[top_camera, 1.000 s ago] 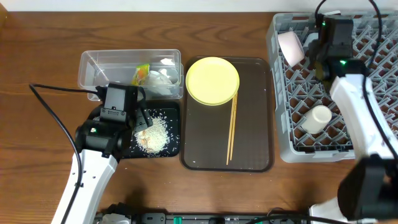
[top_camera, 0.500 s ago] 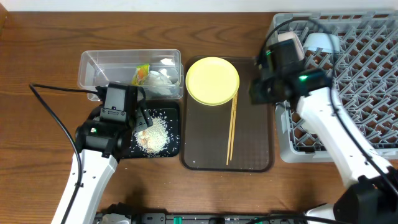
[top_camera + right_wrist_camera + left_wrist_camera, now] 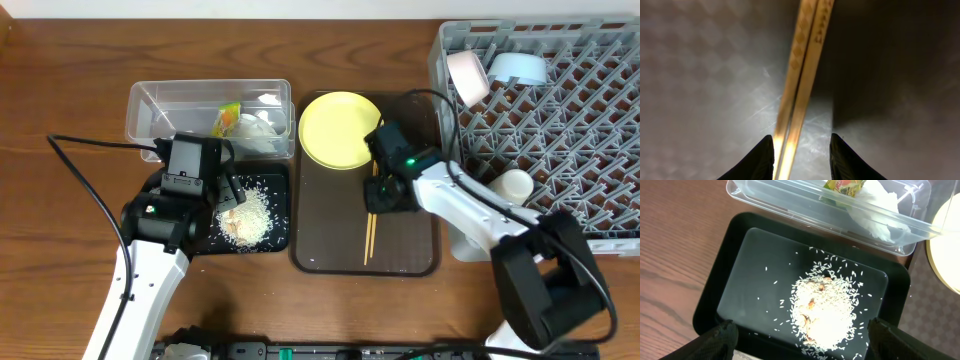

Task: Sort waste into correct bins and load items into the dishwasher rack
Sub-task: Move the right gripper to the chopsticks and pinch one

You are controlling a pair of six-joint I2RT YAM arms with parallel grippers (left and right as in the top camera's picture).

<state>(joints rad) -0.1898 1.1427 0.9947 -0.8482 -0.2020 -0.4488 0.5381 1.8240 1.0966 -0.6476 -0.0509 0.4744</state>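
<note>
Overhead: right gripper (image 3: pixel 378 192) is set over chopsticks (image 3: pixel 369 235) on brown tray (image 3: pixel 320 245), 6 o'clock of yellow plate (image 3: pixel 341 130), likely for pickup.
Left wrist: left gripper (image 3: pixel 807 340) is held wide above rice (image 3: pixel 827 315) in black tray (image 3: pixel 715 295).
Right wrist: chopsticks are straddled by narrowly parted fingers (image 3: pixel 760 160), unclamped.

White shells on the left arm (image 3: pixel 135 290) and right arm (image 3: pixel 465 205), black joints, black cables (image 3: pixel 85 185) trailing; green light (image 3: pixel 408 163) glowing on the right. Fingers (image 3: pixel 722 337) matte black, rounded.
</note>
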